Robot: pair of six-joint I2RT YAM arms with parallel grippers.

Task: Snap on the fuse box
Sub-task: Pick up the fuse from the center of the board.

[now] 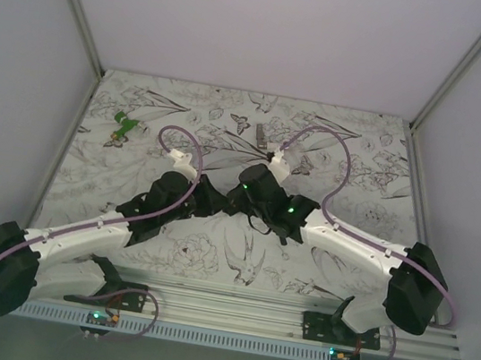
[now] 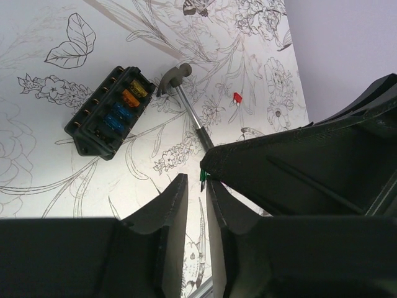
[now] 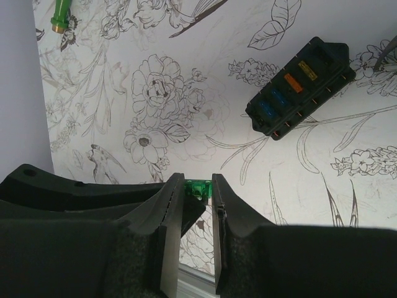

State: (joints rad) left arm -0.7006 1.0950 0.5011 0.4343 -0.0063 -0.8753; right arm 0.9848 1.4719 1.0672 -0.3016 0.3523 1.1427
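The fuse box (image 2: 111, 112) is a black rectangular block with yellow, orange and blue fuses in its slots. It lies flat on the flower-print table, also seen in the right wrist view as the fuse box (image 3: 301, 87); in the top view the arms hide it. My right gripper (image 3: 198, 186) is shut on a small green fuse (image 3: 200, 185), held above the table short of the box. My left gripper (image 2: 197, 186) sits tip to tip with it, jaws a narrow gap apart with nothing clamped between them. The green fuse (image 2: 203, 177) shows just at its fingertips. Both grippers meet at mid-table (image 1: 226, 201).
A hammer (image 2: 186, 99) with a grey head lies right beside the fuse box. Past it a small red fuse (image 2: 237, 97) rests on the table. A green tool (image 1: 122, 126) lies at the far left, and a small grey metal piece (image 1: 261, 133) at the back centre. Walls enclose three sides.
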